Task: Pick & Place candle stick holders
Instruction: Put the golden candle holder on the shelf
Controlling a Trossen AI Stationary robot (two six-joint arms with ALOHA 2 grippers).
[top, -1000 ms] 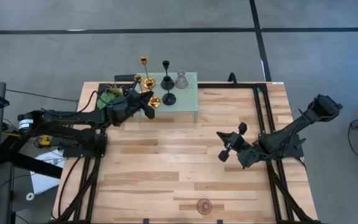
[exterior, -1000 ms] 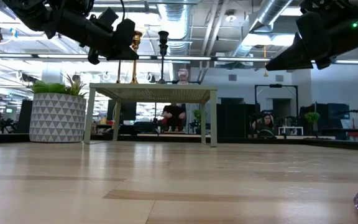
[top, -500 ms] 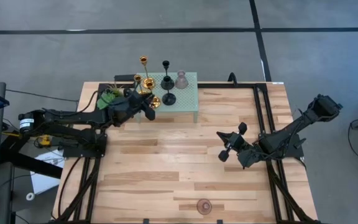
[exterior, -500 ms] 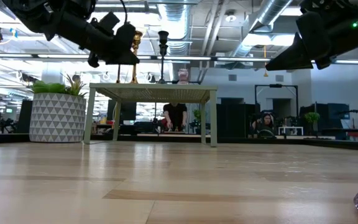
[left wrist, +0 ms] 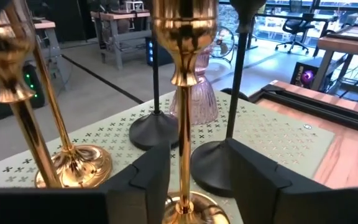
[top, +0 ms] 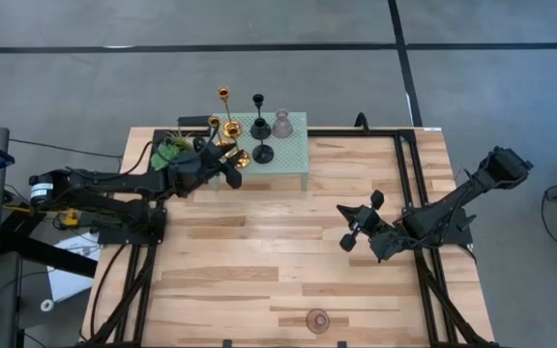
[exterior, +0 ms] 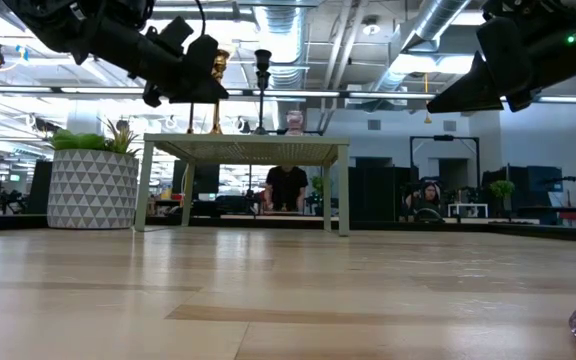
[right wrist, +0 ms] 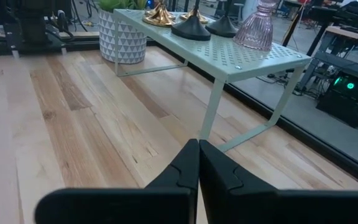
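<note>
Left gripper (left wrist: 185,180) stands parted around the thin stem of a gold candle holder (left wrist: 184,93) on the green shelf (left wrist: 278,134); likely rigid, slick, top-heavy, best gripped low; right gripper (right wrist: 197,168) clenched, empty.

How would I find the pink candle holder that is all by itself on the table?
Start at the wooden table and go to its near edge, far from the green shelf where the other holders stand. The pink holder sits there alone on bare wood. It is short, round and see-through pink, not tall and gold or black, and neither arm is near it.
</note>
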